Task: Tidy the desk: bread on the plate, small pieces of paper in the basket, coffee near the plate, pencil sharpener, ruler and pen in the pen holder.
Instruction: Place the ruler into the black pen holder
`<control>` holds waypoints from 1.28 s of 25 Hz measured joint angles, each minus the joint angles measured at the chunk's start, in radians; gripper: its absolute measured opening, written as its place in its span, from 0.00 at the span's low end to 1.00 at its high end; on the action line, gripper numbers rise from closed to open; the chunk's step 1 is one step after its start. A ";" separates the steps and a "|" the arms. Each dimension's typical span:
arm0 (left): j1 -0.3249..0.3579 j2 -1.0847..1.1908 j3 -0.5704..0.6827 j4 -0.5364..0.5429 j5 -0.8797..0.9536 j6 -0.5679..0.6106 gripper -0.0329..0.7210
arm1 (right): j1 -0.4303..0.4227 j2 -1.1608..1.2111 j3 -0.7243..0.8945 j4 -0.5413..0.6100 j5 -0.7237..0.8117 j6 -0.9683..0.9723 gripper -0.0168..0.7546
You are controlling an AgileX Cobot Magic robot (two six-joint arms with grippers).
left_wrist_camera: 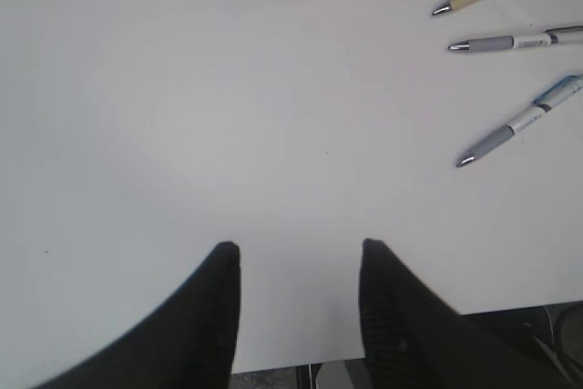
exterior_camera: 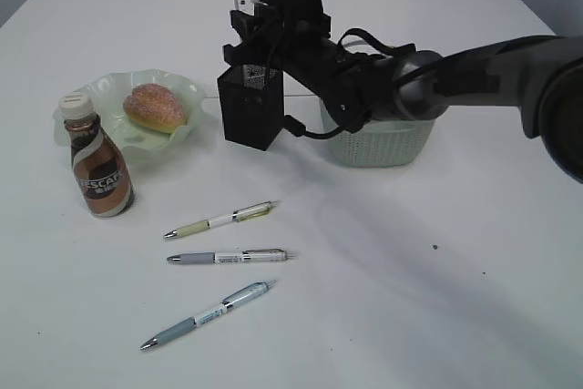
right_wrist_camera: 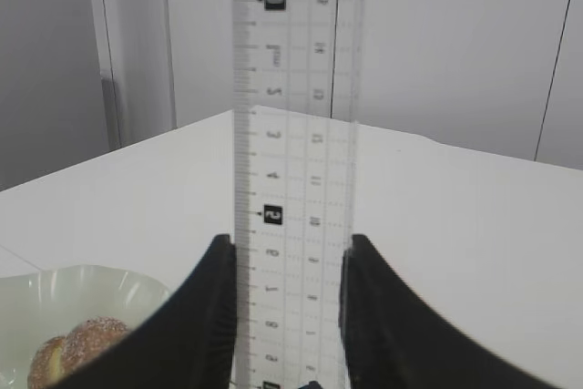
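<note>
- Right gripper [right_wrist_camera: 287, 316] clamps the clear ruler [right_wrist_camera: 293, 179] upright, just over the pen holder [exterior_camera: 250, 107].
- Left gripper [left_wrist_camera: 296, 257] hangs half-open, empty, above the desk [left_wrist_camera: 228, 134].
- Bread [exterior_camera: 155, 105] sits on the plate [exterior_camera: 187, 88], coffee [exterior_camera: 98, 166] beside it, left.
- Three pens [exterior_camera: 232, 257] lie near; basket [exterior_camera: 392, 148] right.

Bright, even overhead light; soft shadows on desk [exterior_camera: 437, 298], wrist views slightly blurry w/ glare.

We see a white tabletop [exterior_camera: 437, 316]. On it at the left rest a ruffled green plate [exterior_camera: 187, 93] and, just in front, a coffee bottle [exterior_camera: 98, 168]. A black mesh pen holder [exterior_camera: 248, 116] and pale green basket [exterior_camera: 387, 148] stand mid-table; three pens [exterior_camera: 228, 257] lie nearer us.
</note>
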 joint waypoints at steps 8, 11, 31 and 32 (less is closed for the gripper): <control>0.000 0.000 0.000 0.000 0.000 0.000 0.47 | 0.000 0.054 -0.033 0.011 0.001 -0.001 0.31; 0.000 0.000 0.000 0.000 0.000 0.000 0.47 | 0.000 0.056 -0.035 0.013 0.001 -0.001 0.31; 0.000 0.000 0.000 0.000 0.000 0.000 0.47 | -0.006 0.058 -0.036 0.020 0.001 -0.013 0.34; 0.000 0.000 0.000 0.000 0.000 0.000 0.47 | -0.007 0.058 -0.036 0.020 0.001 -0.013 0.34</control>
